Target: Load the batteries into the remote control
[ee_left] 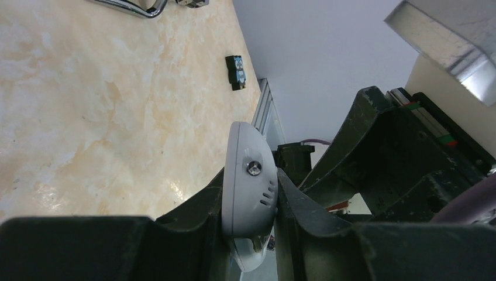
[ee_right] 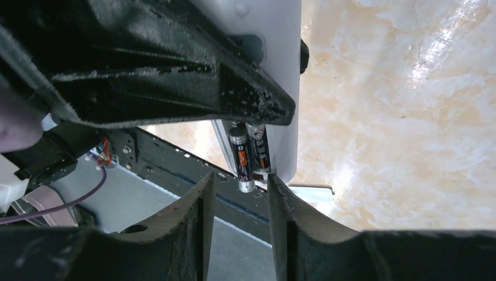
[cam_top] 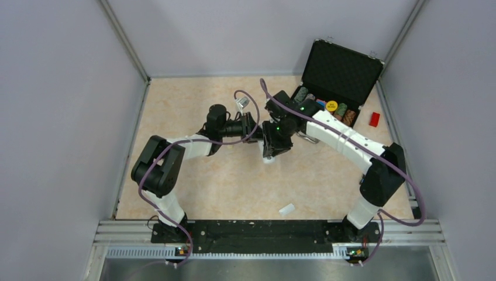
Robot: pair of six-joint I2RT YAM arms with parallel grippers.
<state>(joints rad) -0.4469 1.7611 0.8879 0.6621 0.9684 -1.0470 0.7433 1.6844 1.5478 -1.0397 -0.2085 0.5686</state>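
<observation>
The marbled beige table carries an open black case at its far right corner, with stacks of poker chips in its lower half and a small red block just beside it on the right. Both arms reach in over the middle of the table, and their wrists meet there.

The left gripper is clamped on the remote control. Its two fingers press on the white body from either side, so its wrist camera sees the remote edge-on.

The right gripper faces the remote's back, with its fingers parted and nothing held. The batteries lie side by side, lengthwise, in the remote's open compartment, right in front of this gripper. The metallic tip of the left one in that view reaches down into the gap between the two right fingertips. It seems to touch neither of them. The other battery sits just beside it, tucked against the white wall of the compartment.

A small loose white cover piece lies on the table near the arms' bases, well apart from both grippers.
</observation>
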